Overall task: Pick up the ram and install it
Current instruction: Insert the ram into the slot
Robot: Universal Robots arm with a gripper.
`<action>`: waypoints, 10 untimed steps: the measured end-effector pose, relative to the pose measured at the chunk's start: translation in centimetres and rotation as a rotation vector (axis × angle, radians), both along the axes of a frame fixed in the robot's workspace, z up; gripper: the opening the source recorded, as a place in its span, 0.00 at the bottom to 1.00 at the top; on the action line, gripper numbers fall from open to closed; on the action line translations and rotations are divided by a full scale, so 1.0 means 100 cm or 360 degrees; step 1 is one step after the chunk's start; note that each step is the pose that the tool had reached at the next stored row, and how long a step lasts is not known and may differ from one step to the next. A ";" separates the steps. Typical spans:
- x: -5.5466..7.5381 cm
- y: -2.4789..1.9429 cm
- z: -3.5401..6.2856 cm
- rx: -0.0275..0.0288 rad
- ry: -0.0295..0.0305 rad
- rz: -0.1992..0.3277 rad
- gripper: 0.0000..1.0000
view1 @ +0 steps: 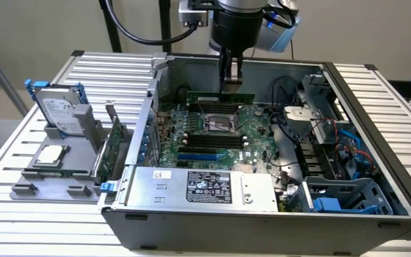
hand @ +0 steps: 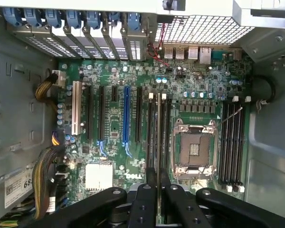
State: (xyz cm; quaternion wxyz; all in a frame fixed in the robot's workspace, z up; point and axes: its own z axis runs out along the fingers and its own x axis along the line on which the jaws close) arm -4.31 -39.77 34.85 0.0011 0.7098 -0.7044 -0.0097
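Your tool [view1: 230,88] hangs straight down inside the open computer case [view1: 263,230], its fingers closed narrow on the top edge of the ram [view1: 220,97]. In the exterior view you see the ram as a long green stick held level and on edge, just on the far side of the processor socket [view1: 216,123] of the motherboard [view1: 256,136]. In the wrist view the tool [hand: 158,183] grips the ram [hand: 158,133] edge-on, a thin line running along the black memory slots [hand: 151,137] beside the processor socket [hand: 194,149]. A second bank of slots [hand: 230,147] lies on the other side of it. The ram's lower edge hovers well above the slots. Outside the case, toward the exterior view's left, a grey holder [view1: 55,184] sits on the slatted worktop [view1: 113,69]. It carries a hard drive [view1: 59,112] standing up, a square silver processor chip [view1: 51,155] lying flat, and a green expansion card [view1: 111,147] on edge beside the case wall.
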 end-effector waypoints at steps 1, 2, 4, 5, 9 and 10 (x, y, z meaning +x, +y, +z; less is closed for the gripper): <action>0.000 0.0000 0.0000 0.00000 0.00000 0.0000 0.00; 0.000 0.0000 0.0000 -0.00001 0.00000 0.0000 0.00; 0.000 0.0000 0.0000 -0.00001 0.00000 0.0000 0.00; 0.000 0.0000 0.0000 0.00000 -0.00001 0.0000 0.00; 0.000 0.0000 0.0000 -0.00001 0.00001 0.0000 0.00; 0.000 0.0000 0.0000 -0.00001 0.00000 0.0000 0.00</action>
